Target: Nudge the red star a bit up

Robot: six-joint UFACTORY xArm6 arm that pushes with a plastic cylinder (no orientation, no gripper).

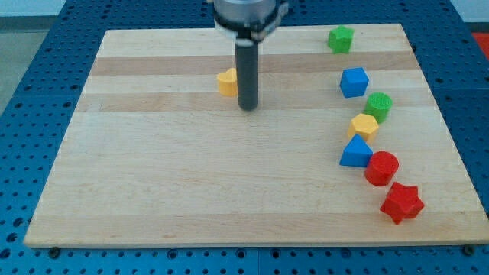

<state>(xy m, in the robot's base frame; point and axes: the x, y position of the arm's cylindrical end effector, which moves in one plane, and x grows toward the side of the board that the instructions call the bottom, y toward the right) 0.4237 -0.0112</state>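
The red star lies near the board's lower right corner. Just up and left of it sits a red cylinder, close to it or touching it. My tip rests on the board in the upper middle, far to the left of the star. A yellow block sits right beside the rod's left side, partly hidden by it.
A blue triangle, yellow hexagon, green cylinder, blue cube and green star run up the right side. The wooden board lies on a blue pegboard table.
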